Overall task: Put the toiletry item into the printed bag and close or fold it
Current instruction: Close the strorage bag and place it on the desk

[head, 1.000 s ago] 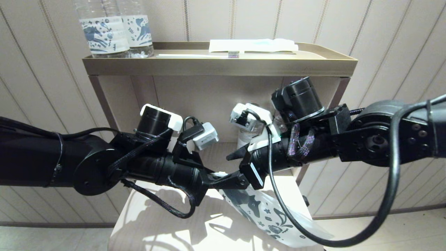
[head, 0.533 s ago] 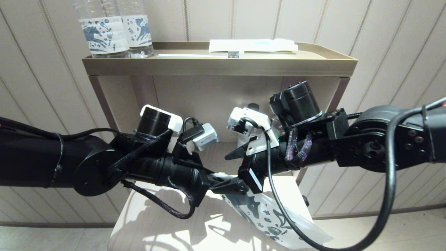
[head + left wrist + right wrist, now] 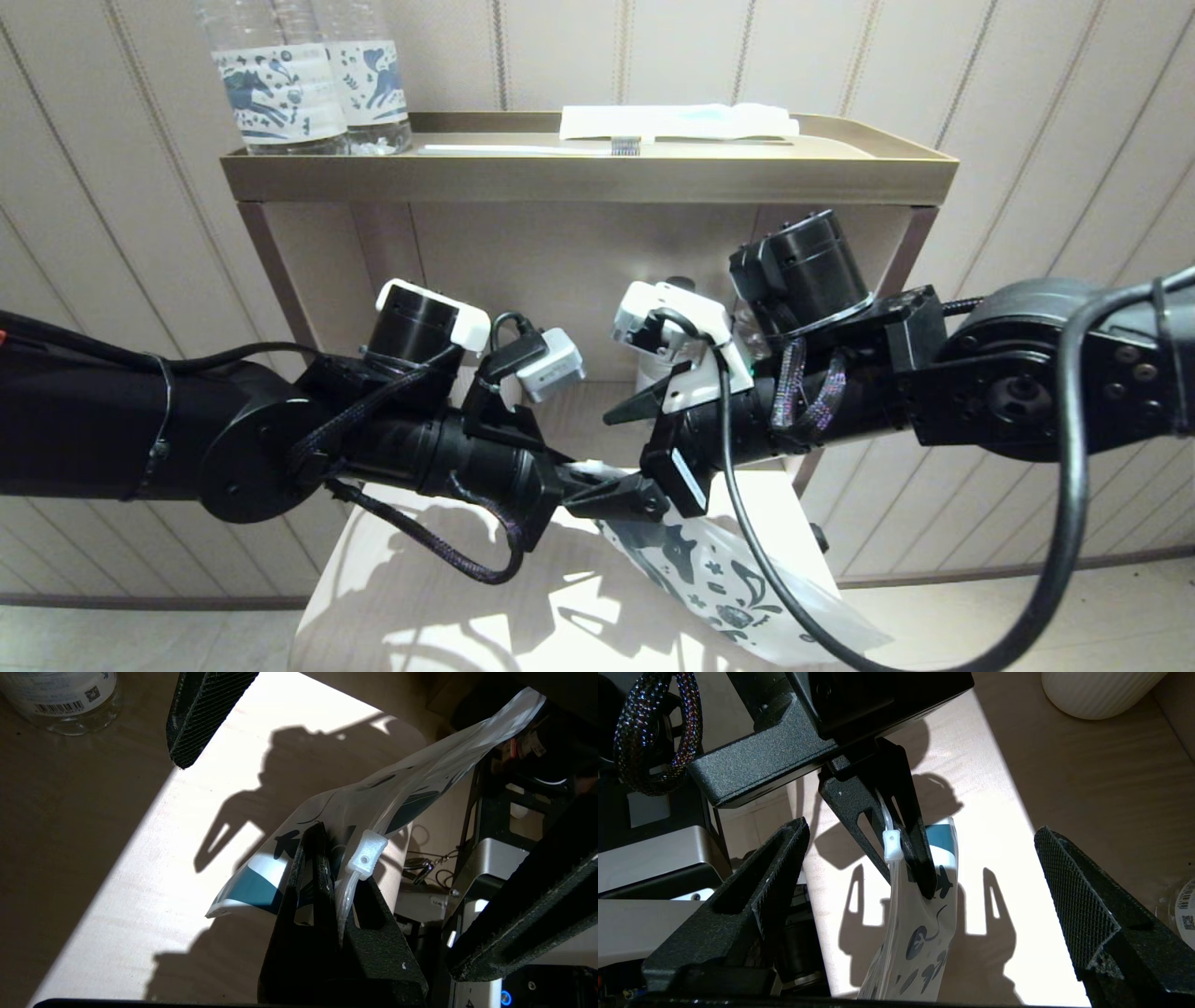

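The printed bag, a white pouch with dark blue motifs, hangs slanting down to the right above the pale shelf. My left gripper is shut on its top corner beside the white zip slider. The pouch curves away from the left gripper in the left wrist view. My right gripper is open wide, and its fingers straddle the pouch and the left fingers without touching. In the head view the right gripper sits just right of the left one. The white comb is out of view.
A brass tray on top holds two water bottles, a toothbrush and a wrapped packet. On the lower shelf stand a ribbed white vessel and a clear bottle, at the back.
The right arm rose slightly and shifted left, then eased back right. The pouch's top corner stayed where it was in the left gripper's hold.
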### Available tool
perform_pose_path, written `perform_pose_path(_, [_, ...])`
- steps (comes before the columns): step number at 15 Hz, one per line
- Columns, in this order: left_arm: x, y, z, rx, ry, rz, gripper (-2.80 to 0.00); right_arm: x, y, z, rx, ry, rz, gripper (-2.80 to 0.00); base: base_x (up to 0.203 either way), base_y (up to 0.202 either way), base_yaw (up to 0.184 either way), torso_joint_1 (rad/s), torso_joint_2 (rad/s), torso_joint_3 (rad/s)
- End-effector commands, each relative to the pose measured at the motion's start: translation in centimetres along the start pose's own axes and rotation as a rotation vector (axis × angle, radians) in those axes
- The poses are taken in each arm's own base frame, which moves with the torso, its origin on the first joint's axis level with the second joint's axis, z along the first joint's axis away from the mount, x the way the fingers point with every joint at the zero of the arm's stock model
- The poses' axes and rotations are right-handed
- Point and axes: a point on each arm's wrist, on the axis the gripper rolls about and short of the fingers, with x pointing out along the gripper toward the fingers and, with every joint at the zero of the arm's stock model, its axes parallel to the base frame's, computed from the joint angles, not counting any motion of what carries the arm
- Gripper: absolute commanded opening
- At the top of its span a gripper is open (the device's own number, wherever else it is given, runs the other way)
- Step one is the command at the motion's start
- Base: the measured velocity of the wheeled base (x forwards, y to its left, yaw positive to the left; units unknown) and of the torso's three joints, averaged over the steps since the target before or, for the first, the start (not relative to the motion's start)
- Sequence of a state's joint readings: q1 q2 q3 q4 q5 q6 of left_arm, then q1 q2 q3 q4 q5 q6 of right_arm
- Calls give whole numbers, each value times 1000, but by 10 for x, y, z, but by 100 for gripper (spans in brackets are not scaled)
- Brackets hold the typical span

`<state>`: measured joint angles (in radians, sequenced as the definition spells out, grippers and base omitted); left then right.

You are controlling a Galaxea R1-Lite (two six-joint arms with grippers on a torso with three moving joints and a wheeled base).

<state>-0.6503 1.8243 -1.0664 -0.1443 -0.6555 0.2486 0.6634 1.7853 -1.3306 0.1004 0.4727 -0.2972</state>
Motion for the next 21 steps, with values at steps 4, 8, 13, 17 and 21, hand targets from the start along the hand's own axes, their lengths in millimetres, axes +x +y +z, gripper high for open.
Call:
perform_pose_path(4, [1,0,-1,-3,0,-4,-280,2,0,-2,3,7,6,0,0,0,0,0,0,0])
perform_pose_path(8, [1,0,-1,-3,0,-4,-280,2,0,0,3,3,6,-280,0,0,0,0,0,0])
perform_pose_path(13, [1,0,-1,-2,1,-5,-280,3,0,-2,4,7,9,-280,0,0,0,0,0,0])
perform_pose_path(17, [1,0,-1,-1,3,-5,-280,3,-1,-2,5,7,7,-280,0,0,0,0,0,0])
perform_pose_path(21, [1,0,-1,0,1,-5,-280,-2,-2,-3,4,7,-4,-280,0,0,0,0,0,0])
